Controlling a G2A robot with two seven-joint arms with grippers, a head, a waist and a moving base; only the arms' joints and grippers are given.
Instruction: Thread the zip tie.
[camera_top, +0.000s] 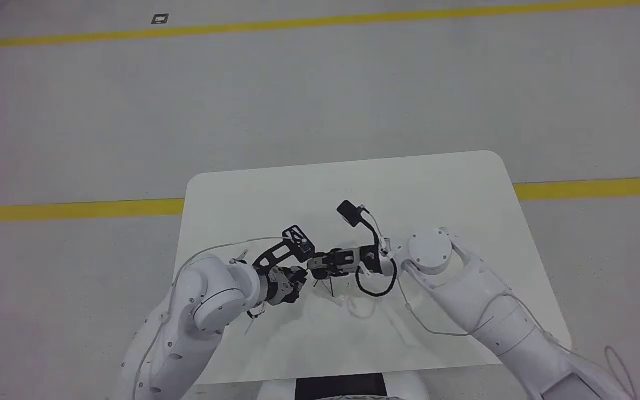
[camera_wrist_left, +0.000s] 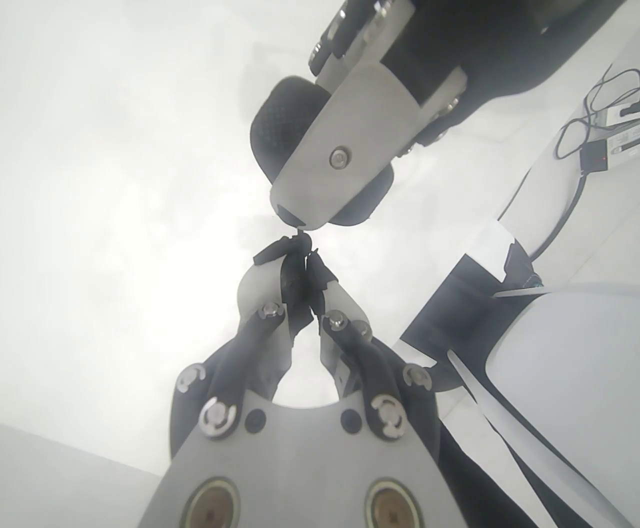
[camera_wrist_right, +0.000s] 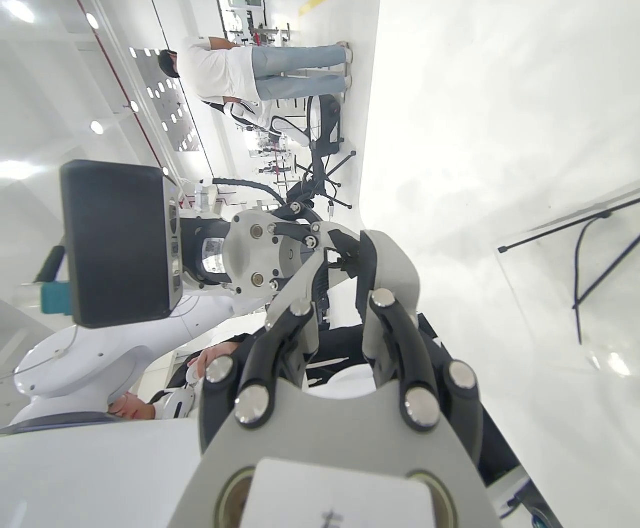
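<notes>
Both arms are hanging out over the table (camera_top: 450, 190), roughly mid-width and a bit toward its near edge, and they're pointing straight at each other. The left gripper (camera_wrist_left: 305, 255) is sitting on the table's left half and it's pinching the zip tie (camera_wrist_left: 280, 249). Its fingers are pressing together on the black strip, with a short bit poking out sideways past the tips. The right gripper (camera_wrist_right: 347, 242) is facing it from the table's right half, pretty much tip to tip and touching the exposed end of the zip tie. Its fingers are still partly open, with a small gap between them. So the zip tie is being held up in the air above the table by the left gripper, not lying on the surface. Off the table, yellow floor lines (camera_top: 300, 22) are running past its far edge and out from both of its sides.
</notes>
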